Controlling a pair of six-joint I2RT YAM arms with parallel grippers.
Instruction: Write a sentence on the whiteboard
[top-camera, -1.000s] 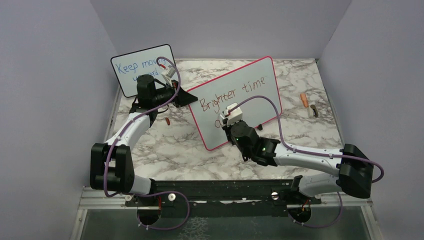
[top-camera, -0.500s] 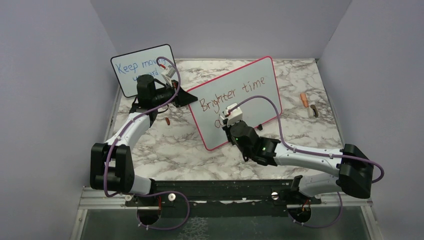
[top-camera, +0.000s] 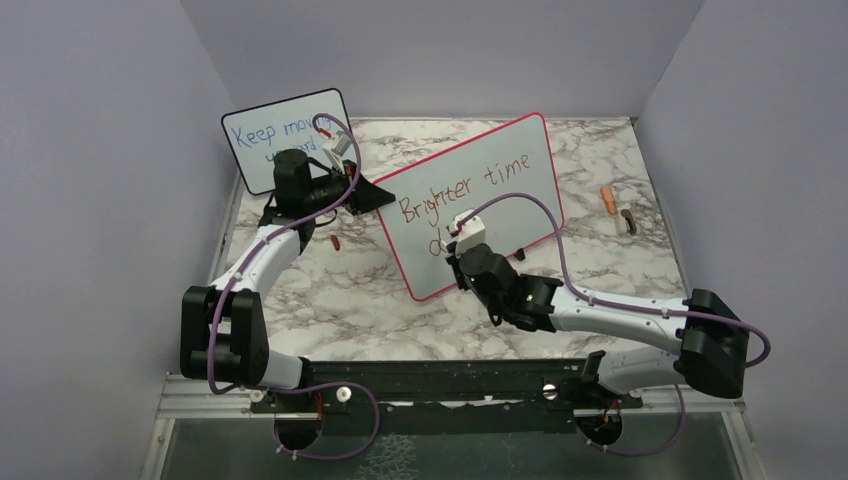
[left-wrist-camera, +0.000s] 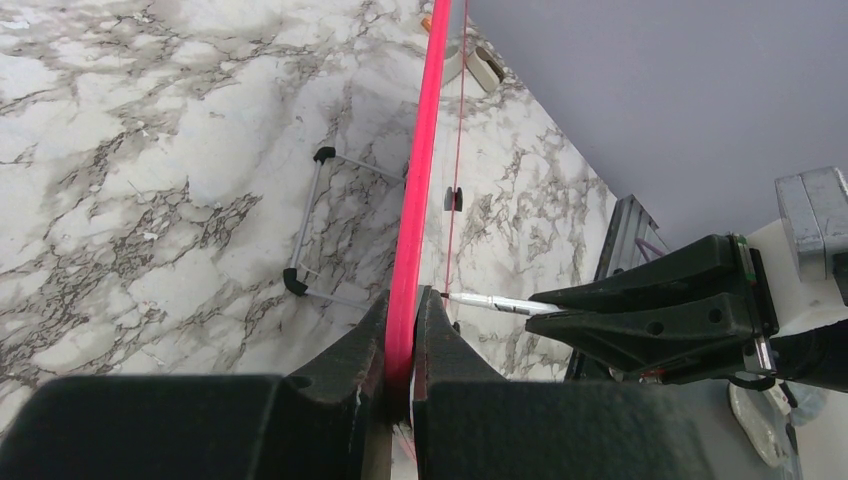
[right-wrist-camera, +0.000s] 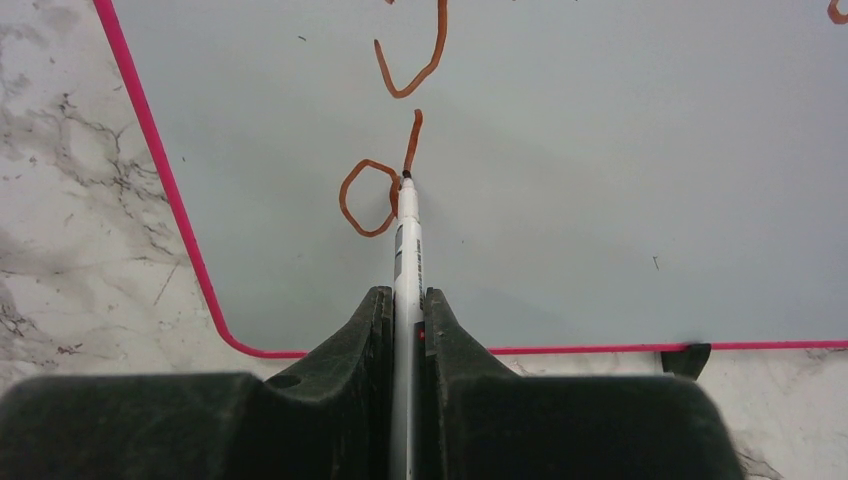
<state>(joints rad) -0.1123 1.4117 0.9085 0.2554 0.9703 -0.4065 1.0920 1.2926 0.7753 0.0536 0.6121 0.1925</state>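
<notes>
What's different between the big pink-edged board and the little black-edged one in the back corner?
The whiteboard is far larger than the smaller board. The whiteboard's frame is red-pink, the smaller board's black. The whiteboard carries reddish-brown writing, the smaller board blue. Both stand propped up on the marble table with handwritten words on them.

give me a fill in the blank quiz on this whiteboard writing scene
1. The sentence's top line reads "Brighter ___".
2. The right gripper is shut on the marker, whose ___ touches the whiteboard.
3. The left gripper is shut on the pink frame of the ___.
4. The smaller black-framed board carries ___ writing.

Missing words: time; tip; whiteboard; blue.
</notes>
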